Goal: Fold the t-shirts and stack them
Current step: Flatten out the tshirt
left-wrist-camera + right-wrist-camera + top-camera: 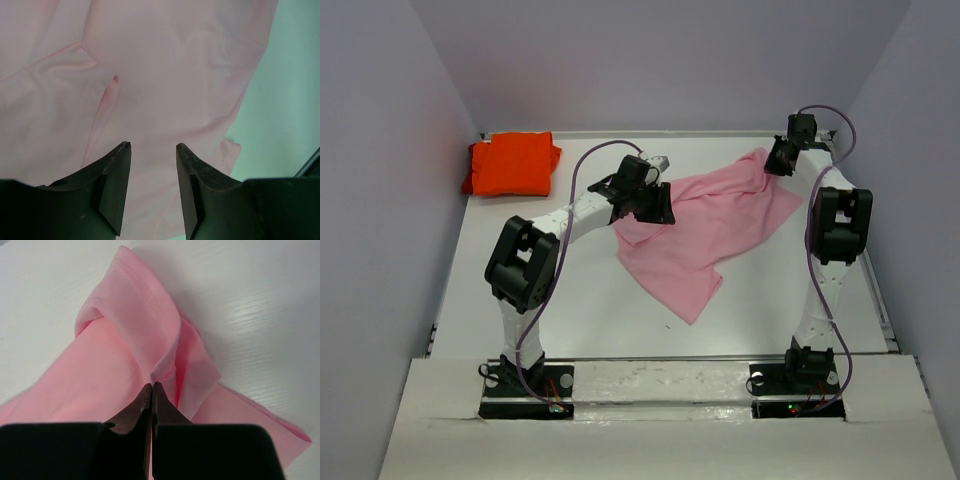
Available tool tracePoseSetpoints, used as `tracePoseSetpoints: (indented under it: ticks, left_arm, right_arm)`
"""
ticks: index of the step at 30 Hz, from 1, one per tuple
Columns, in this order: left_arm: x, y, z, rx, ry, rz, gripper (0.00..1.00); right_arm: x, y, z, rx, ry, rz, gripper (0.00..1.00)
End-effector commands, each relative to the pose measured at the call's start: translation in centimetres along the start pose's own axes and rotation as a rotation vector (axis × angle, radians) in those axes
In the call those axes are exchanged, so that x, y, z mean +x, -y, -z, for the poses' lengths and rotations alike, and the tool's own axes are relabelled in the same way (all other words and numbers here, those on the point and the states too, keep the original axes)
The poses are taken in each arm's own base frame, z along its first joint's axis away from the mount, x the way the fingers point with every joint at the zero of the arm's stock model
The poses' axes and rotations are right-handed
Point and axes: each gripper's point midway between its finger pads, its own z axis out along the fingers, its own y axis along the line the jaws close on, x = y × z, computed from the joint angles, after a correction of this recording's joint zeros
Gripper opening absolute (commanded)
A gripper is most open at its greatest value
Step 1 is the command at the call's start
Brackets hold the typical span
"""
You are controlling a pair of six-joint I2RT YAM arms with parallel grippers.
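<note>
The light pink t-shirt [710, 225] lies spread and rumpled across the middle of the table. The bright orange t-shirt [512, 163] sits folded at the far left corner. My left gripper [655, 205] hovers over the pink shirt's left edge; in the left wrist view the left gripper [152, 147] is open and empty above the pink cloth [165, 65]. My right gripper [775, 160] is at the shirt's far right corner; in the right wrist view the right gripper [152, 385] is shut on a bunched fold of the pink shirt [145, 325].
Grey walls enclose the table on the left, back and right. The right arm's upright links [835, 225] stand close to the shirt's right edge. Bare white tabletop [580, 300] lies in front of the shirt.
</note>
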Motion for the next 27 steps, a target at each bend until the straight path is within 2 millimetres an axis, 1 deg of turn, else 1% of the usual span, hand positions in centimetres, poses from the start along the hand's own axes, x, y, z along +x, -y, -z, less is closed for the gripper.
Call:
tracePoseSetpoints:
  ticks: [1,5,7,8,9,10,11,12,14,15,17,18,21,22,26,27]
  left_arm:
    - [-2.6,2.0,1.2,0.042,0.068,-0.043,0.51]
    - [-2.4,1.5,1.0,0.02,0.07,-0.023,0.51]
    - [-1.8,1.0,1.0,0.0,0.079,0.011,0.51]
    - [-0.7,0.6,0.7,-0.01,0.084,0.072,0.51]
    - [-0.2,0.4,0.7,-0.021,0.096,0.102,0.51]
    - [-0.3,0.2,1.3,-0.042,0.123,0.124,0.51]
    - [-0.4,0.2,1.3,-0.044,0.148,0.17,0.51]
    - [1.5,-0.9,1.1,-0.078,0.123,0.201,0.5]
    - [2.3,-2.3,1.4,-0.134,0.14,0.228,0.5]
    - [3.5,-3.4,1.5,-0.182,0.134,0.248,0.5]
    - [4.4,-4.6,2.0,-0.235,0.132,0.268,0.5]
    - [5.1,-5.2,2.5,-0.265,0.14,0.279,0.49]
    - [5.7,-6.2,3.5,-0.315,0.165,0.292,0.49]
    - [5.1,-6.8,4.2,-0.358,0.201,0.286,0.49]
    - [4.0,-7.2,5.2,-0.402,0.238,0.266,0.49]
    - [4.0,-7.4,5.4,-0.417,0.235,0.261,0.49]
  right_arm:
    - [-2.8,-1.6,1.6,-0.046,0.076,0.011,0.0]
    - [-3.1,-2.3,2.6,-0.078,0.084,-0.004,0.0]
    - [-3.2,-2.7,3.0,-0.095,0.09,-0.009,0.0]
    - [-3.2,-2.7,3.2,-0.097,0.09,-0.011,0.0]
    - [-3.3,-2.7,3.3,-0.096,0.092,-0.009,0.0]
    - [-3.5,-2.8,3.6,-0.095,0.099,-0.009,0.0]
    - [-3.6,-2.8,3.7,-0.095,0.103,-0.009,0.0]
    - [-3.6,-2.9,3.8,-0.099,0.101,-0.01,0.0]
    - [-3.6,-3.1,4.0,-0.111,0.102,-0.015,0.0]
    - [-3.5,-3.4,4.0,-0.127,0.096,-0.021,0.0]
    - [-3.4,-3.6,4.0,-0.141,0.089,-0.027,0.0]
    - [-3.4,-3.9,4.0,-0.152,0.089,-0.03,0.0]
    - [-3.1,-4.0,4.0,-0.162,0.081,-0.034,0.0]
    - [-3.1,-4.1,4.1,-0.168,0.083,-0.037,0.0]
    - [-3.0,-4.4,4.2,-0.185,0.08,-0.041,0.0]
    - [-3.0,-4.4,4.2,-0.187,0.08,-0.041,0.0]
